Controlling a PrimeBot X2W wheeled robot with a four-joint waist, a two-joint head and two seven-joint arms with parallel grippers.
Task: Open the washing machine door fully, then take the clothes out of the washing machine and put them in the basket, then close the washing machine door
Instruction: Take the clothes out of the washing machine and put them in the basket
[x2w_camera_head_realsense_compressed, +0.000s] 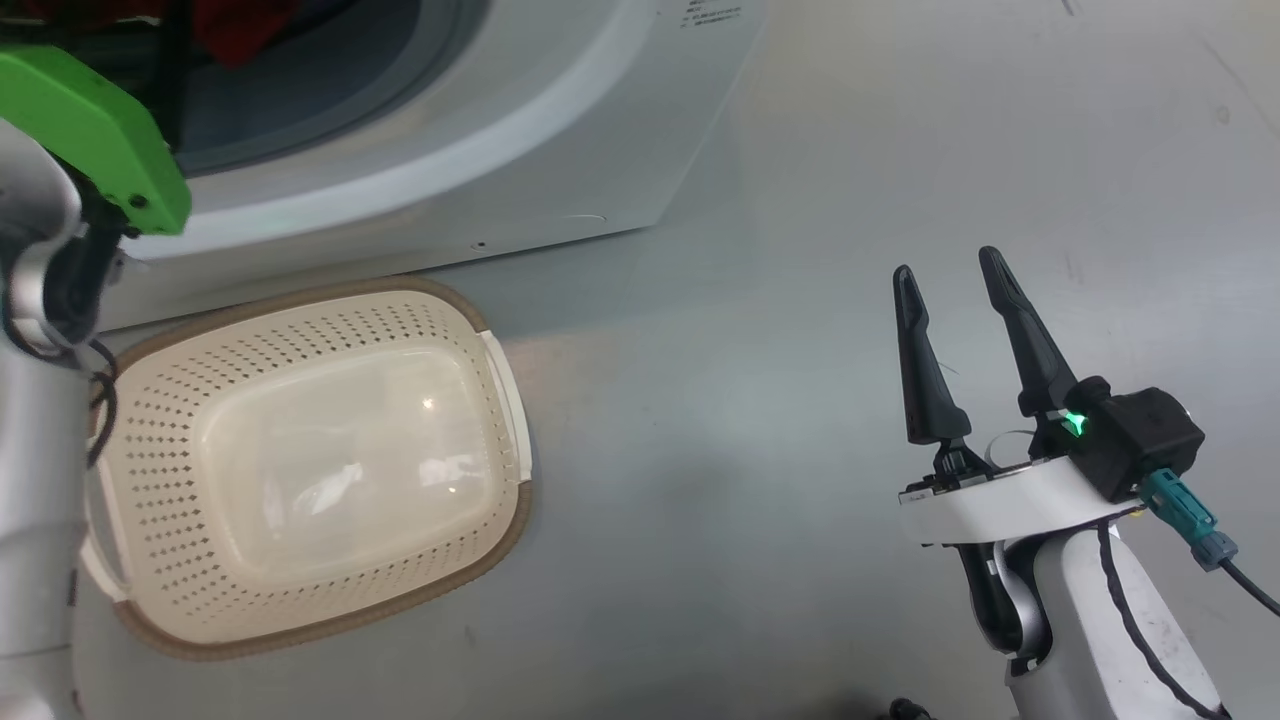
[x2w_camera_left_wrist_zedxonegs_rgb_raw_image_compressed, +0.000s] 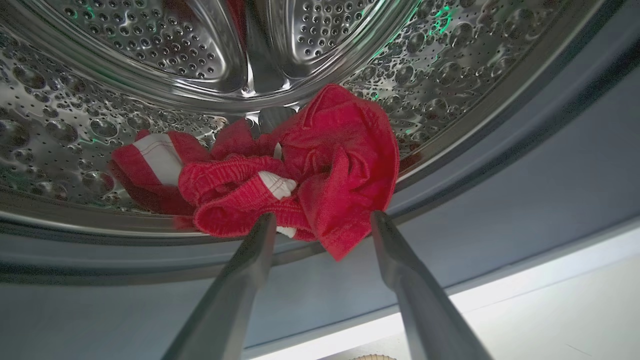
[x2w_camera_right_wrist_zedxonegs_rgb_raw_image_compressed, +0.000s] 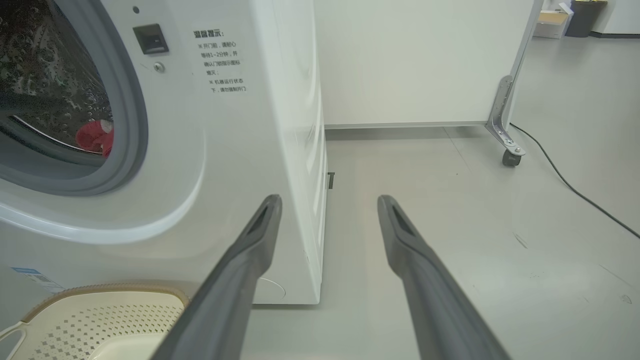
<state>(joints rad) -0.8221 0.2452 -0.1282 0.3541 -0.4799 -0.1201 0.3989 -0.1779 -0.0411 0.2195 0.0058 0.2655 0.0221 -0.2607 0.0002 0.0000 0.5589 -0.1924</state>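
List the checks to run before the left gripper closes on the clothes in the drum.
1. Left gripper open: ok, fingers spread.
2. Clothes lined up: ok, the red fabric's lower fold sits between the fingertips.
3. Reach deep enough for a firm grip: cannot tell.
4. Basket ready: ok, empty, on the floor before the washing machine.
5. Right gripper out of the way: ok, open above the floor.
6. Door fully open: cannot tell.

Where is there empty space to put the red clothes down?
The cream perforated plastic basket holds nothing. Bare grey floor lies between it and the right jaws. Crowded: inside the steel drum, where the left jaws flank the bright red fabric garment.
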